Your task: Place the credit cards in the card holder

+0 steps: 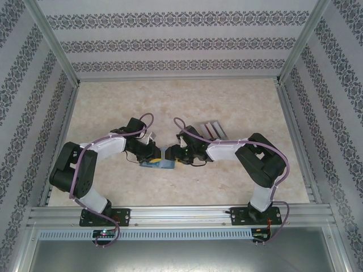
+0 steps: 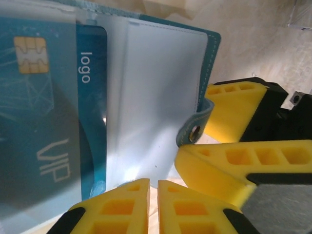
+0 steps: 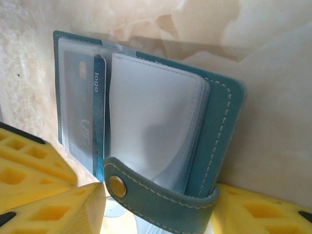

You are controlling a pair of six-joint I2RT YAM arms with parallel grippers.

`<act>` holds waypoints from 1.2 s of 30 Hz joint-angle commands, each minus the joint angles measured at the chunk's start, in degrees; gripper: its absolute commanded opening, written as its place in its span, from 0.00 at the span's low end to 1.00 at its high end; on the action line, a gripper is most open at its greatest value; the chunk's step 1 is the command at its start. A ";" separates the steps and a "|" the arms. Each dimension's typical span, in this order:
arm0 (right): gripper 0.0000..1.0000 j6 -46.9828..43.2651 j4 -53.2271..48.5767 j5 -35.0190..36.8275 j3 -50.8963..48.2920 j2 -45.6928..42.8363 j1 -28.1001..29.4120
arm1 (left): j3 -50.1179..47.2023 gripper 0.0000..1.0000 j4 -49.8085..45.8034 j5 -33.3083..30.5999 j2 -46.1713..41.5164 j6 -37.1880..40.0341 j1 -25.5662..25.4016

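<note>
At the left, the left gripper (image 2: 153,189) is narrow: its yellow fingers stand nearly together with a bare slit between them, right at the edge of the card holder (image 3: 224,126) and its clear sleeves. I cannot tell whether that slit nips a sleeve's rim. The holder lies open on the table (image 1: 113,102), in the middle between the two grippers and close against both.

A teal credit card (image 2: 48,126), with a chip and the words "logo" and "VIP", sits in the sleeve on the leaf away from the snap tab (image 3: 117,185). Its long axis runs straight away from the left fingertips. It lies just beside them, not between them, so I judge the left arm the nearer one to work it. The strip down its long edge printed "logo" looks bare of the frosted plastic. By my reading the card needs a sideways nudge, away from the fold, to seat.

To the right, the right gripper (image 3: 158,204) stands fairly wide astride the snap tab, a finger against each end of the strap, and looks to be steadying the holder by it. Just right of the middle, behind the right gripper and forearm, lies a grey ribbed block (image 1: 212,129).

The card's outer part is cut off at the left wrist view's edge, and its end nearest the fingers blurs under the sleeve. From above, the arms cover most of the holder. Whether the block carries more cards is too small to tell.
</note>
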 commanded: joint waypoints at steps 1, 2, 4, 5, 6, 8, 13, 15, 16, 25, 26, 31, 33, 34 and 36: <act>0.59 -0.22 9.11 2.61 -2.05 7.08 1.00 | 0.33 0.13 3.07 2.09 1.81 0.98 -0.90; 0.58 -0.18 9.23 2.50 -2.14 7.18 0.99 | 0.57 0.14 3.54 2.71 2.47 0.81 -1.02; 0.58 -0.12 9.43 2.35 -2.14 7.44 0.97 | 0.92 0.14 4.23 3.10 3.62 0.37 -1.59; 0.58 0.02 9.58 2.26 -2.09 7.52 0.96 | 1.02 0.14 4.24 2.97 4.06 0.32 -1.76; 0.58 0.07 9.65 2.25 -2.11 7.54 0.92 | 1.17 0.13 4.33 2.80 4.51 0.32 -1.94; 0.58 0.05 9.71 2.17 -2.15 7.62 0.97 | 1.15 0.13 4.50 2.73 5.17 0.32 -2.07; 0.58 0.19 10.03 2.11 -2.53 7.84 0.94 | 1.17 0.11 4.41 1.89 5.29 0.41 -2.10; 0.58 0.37 10.13 2.07 -2.73 7.83 0.93 | 1.10 0.12 4.25 1.90 5.12 0.50 -2.11; 0.57 0.50 10.49 1.99 -2.98 7.71 0.79 | 1.09 0.12 4.01 1.75 4.96 0.59 -2.02; 0.57 1.53 7.26 3.70 -5.37 -0.99 -0.47 | 3.07 0.14 -0.78 -2.99 2.04 2.25 -1.96; 0.56 1.88 7.28 3.53 -5.69 -1.55 -0.56 | 3.33 0.14 -1.09 -3.32 2.19 2.34 -1.91; 0.54 3.10 7.82 4.00 -9.65 -4.42 -0.63 | 3.61 0.26 -2.09 -5.59 0.13 2.40 -1.78; 0.54 3.30 8.26 4.63 -11.27 -5.65 -0.64 | 3.88 0.44 -2.90 -6.31 -0.40 3.16 -1.79; 0.54 3.40 8.78 5.03 -12.26 -6.52 -0.63 | 3.96 0.52 -3.36 -6.44 -0.30 3.45 -1.91; 0.54 3.57 10.27 5.78 -14.07 -8.35 -0.69 | 4.05 0.61 -4.14 -6.95 -0.24 4.20 -2.34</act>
